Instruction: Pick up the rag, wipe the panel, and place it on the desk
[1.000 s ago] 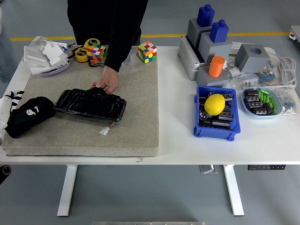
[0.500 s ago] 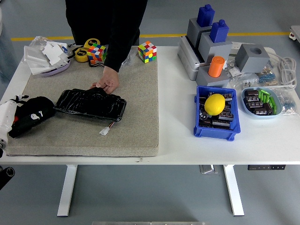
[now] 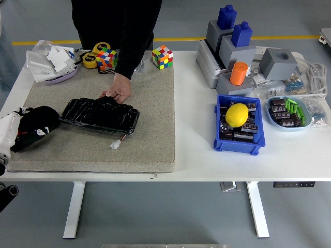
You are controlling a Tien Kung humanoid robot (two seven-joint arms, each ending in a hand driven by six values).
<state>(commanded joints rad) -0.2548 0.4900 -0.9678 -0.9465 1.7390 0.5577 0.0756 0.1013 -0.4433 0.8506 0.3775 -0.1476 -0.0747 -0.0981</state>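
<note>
Left hand: the left hand (image 3: 11,129) is coming in at the left edge of the table, over the near left part of the mat; its fingers are lying against the rag, but I cannot tell whether they are clamped on it.
Rag: the black rag (image 3: 37,125) is lying bunched on the mat, touching the hand on its right side and reaching just short of the panel.
Mat: the grey mat (image 3: 150,119) is covering the left half of the white table (image 3: 289,160), under the hand, the rag and the panel.
Connector: a small white connector (image 3: 115,144) on thin wires is lying right of the hand, just nearer than the panel's right end.
Panel: the black panel (image 3: 99,114) is lying flat, right of the rag and slightly farther.
Person's hand: a person's hand (image 3: 118,89) is resting on the panel's far edge, fingers bent down, beyond and right of the robot's hand.
Blue bin: a blue bin (image 3: 238,144) holding a yellow ball (image 3: 237,114) is sitting well apart, far right of the hand.
Cubes: two colour cubes (image 3: 107,59) are sitting at the mat's far edge.
</note>
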